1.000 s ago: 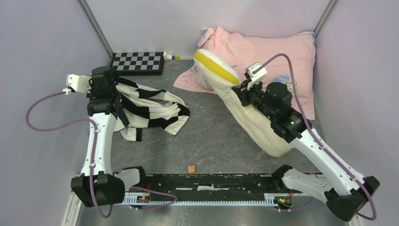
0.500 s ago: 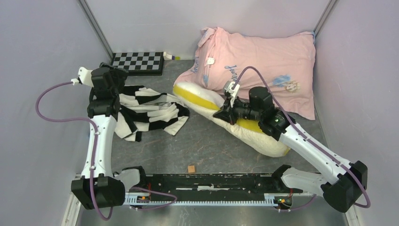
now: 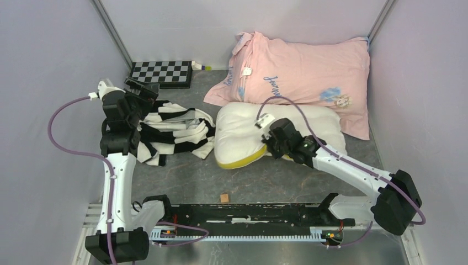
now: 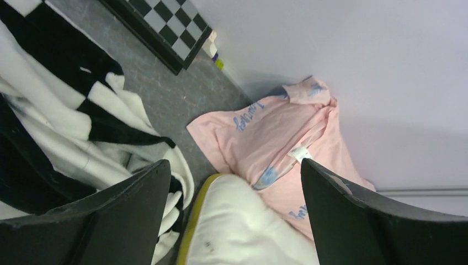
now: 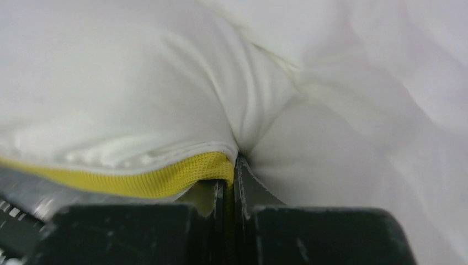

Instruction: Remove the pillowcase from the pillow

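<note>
The right gripper is pressed together on the pillow, pinching its yellow knitted edge, and the plump white quilted fabric puckers around the bite. The left gripper is spread wide and holds nothing. It sits left of the pillow, over the pillowcase. That soft black-and-white checked cloth lies crumpled, off the pillow, against its left side.

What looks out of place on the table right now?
The pillowcase lies crumpled in a heap beside the pillow, and a small brown scrap sits alone on the table. Nothing looks damaged.
</note>
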You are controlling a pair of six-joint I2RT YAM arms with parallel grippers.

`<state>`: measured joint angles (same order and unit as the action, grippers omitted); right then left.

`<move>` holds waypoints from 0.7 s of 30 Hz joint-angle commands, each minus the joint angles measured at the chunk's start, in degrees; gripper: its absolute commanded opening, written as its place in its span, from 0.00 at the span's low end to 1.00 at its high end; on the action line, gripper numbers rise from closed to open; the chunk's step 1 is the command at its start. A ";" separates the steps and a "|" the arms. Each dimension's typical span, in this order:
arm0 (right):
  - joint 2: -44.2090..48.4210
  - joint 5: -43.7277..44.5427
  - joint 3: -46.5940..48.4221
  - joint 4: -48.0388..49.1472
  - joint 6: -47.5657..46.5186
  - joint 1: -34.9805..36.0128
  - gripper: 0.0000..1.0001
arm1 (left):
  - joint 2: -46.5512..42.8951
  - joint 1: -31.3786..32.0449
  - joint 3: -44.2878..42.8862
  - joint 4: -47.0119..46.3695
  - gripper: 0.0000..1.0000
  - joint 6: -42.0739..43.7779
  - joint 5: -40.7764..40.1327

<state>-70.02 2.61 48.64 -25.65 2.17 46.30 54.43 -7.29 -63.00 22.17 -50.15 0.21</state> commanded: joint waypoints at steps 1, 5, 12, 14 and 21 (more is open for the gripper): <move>3.84 21.07 -2.00 0.96 7.41 -9.61 0.15 | -0.90 0.08 3.29 -0.99 0.94 2.69 5.69; 8.46 9.51 -1.69 7.93 6.87 -9.78 0.79 | -1.69 0.25 6.39 -1.17 1.00 3.39 8.04; 18.80 12.52 -0.48 15.88 4.57 -9.86 0.98 | -5.82 0.95 14.63 -6.69 1.00 3.38 11.24; 21.56 18.69 -1.27 17.42 3.05 -9.81 0.98 | -6.75 1.27 16.16 -7.38 1.00 3.73 11.48; 29.11 22.39 -6.30 19.70 -1.47 -9.82 0.98 | -8.66 1.84 20.02 -7.58 1.00 5.41 11.83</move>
<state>-42.70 23.99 44.36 -9.76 3.79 36.62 47.48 -5.63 -44.62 17.65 -48.21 10.26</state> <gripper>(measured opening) 0.979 0.994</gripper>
